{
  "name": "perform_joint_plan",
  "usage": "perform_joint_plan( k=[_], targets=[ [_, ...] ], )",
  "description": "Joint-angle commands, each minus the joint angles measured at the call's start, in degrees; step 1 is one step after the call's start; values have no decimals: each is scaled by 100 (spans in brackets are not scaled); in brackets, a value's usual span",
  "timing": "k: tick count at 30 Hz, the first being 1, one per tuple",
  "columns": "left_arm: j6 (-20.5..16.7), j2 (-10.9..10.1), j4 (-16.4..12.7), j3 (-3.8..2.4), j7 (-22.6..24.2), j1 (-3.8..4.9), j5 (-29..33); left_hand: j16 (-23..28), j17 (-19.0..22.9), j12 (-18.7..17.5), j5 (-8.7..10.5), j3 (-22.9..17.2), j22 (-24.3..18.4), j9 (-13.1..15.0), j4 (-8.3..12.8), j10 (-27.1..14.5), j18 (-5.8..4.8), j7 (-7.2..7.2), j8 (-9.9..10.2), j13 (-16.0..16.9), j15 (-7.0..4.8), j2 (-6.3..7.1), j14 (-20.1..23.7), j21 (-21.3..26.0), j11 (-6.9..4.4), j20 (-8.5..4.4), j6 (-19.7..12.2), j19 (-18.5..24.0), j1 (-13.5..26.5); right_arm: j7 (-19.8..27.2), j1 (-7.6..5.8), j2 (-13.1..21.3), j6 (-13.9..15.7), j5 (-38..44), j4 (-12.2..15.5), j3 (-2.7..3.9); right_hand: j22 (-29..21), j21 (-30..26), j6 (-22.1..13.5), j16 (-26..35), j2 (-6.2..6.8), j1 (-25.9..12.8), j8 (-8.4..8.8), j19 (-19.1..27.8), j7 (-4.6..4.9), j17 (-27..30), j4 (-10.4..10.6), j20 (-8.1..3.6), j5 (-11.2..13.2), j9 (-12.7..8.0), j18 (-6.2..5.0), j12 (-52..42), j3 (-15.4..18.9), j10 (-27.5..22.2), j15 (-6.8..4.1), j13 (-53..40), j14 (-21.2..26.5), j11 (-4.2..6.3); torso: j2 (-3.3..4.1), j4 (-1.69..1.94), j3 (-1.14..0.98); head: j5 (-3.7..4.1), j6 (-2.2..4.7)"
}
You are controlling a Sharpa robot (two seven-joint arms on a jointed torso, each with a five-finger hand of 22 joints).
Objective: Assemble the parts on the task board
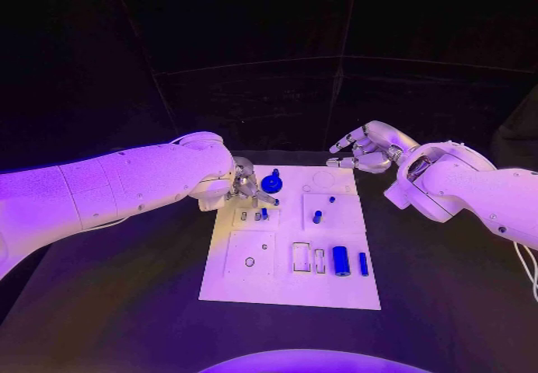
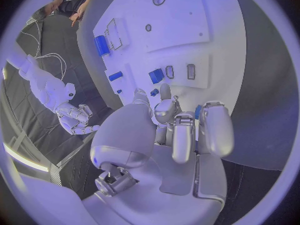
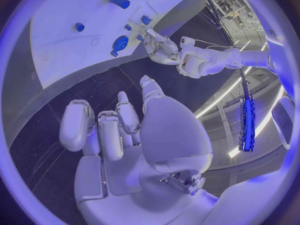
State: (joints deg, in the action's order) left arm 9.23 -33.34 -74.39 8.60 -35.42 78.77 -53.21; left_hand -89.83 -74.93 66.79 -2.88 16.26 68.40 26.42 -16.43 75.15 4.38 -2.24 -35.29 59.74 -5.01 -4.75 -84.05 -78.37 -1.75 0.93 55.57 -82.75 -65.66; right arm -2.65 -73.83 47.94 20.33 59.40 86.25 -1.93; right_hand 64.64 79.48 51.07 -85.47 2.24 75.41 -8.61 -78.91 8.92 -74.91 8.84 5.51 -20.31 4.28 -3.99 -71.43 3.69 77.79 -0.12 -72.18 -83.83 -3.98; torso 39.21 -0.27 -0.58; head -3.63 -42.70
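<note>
I see the white task board [image 1: 253, 281] lying mid-surface, with blue parts [image 1: 340, 261] in its slots. My left hand [image 1: 245, 189] sits over the board's far left corner, fingers [image 2: 182, 135] curled beside a round blue part [image 1: 271, 183]; I cannot tell whether they grip anything. My right hand [image 1: 370, 148] hovers past the board's far right corner, fingers curled, holding nothing.

Dim, violet-lit throughout, with a black background. Glare on the glossy white rectangular task board [image 1: 337, 291]. Strong fisheye bending in wrist views, blurred at rims.
</note>
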Motion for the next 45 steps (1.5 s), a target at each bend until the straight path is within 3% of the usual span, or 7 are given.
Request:
perform_joint_plan(
  k=[1, 28, 45],
  targets=[
    [203, 80, 65, 14, -94, 9, -76, -17, -1507, -33, 14, 45, -6, 9, 2, -22, -31, -1, -36, -10, -26, -14, -595, 2, -2, -2, -49, -7, 23, -30, -13, -12, -67, 61, -2, 3, -15, -31, 13, 34, -13, 42, -37, 46, 5, -550, 3, 5, -39, -6, -90, 23, 35, -47, -39, 16, -394, 7, 3, 2, 5, 0, -5],
    [441, 348, 340, 43, -198, 1, -75, -17, -1507, -24, 9, 49, 26, 112, 48, -49, -34, -11, -128, -2, -13, -30, -595, -14, 9, 13, -139, 7, -129, -49, -13, -58, -92, 88, -34, 3, -30, -40, 21, 42, -11, 43, -47, 50, 2, -537, 8, 3, -68, -5, -93, 25, 54, -49, -40, 20, -391, 10, 8, -4, 14, -6, -79],
    [607, 405, 406, 78, -235, -14, -75, -17, -1507, 1, 5, 11, 41, 187, 101, -46, -33, -14, -198, 20, -6, -70, -595, -22, 13, 24, -186, 17, -281, -64, -13, -81, -127, 105, -68, 3, -38, -47, 27, 45, -21, 70, -58, 50, -2, -536, -1, 0, -107, -6, -94, 24, 64, -47, -44, 21, -392, 14, 4, 3, 14, 9, -123]
  ],
)
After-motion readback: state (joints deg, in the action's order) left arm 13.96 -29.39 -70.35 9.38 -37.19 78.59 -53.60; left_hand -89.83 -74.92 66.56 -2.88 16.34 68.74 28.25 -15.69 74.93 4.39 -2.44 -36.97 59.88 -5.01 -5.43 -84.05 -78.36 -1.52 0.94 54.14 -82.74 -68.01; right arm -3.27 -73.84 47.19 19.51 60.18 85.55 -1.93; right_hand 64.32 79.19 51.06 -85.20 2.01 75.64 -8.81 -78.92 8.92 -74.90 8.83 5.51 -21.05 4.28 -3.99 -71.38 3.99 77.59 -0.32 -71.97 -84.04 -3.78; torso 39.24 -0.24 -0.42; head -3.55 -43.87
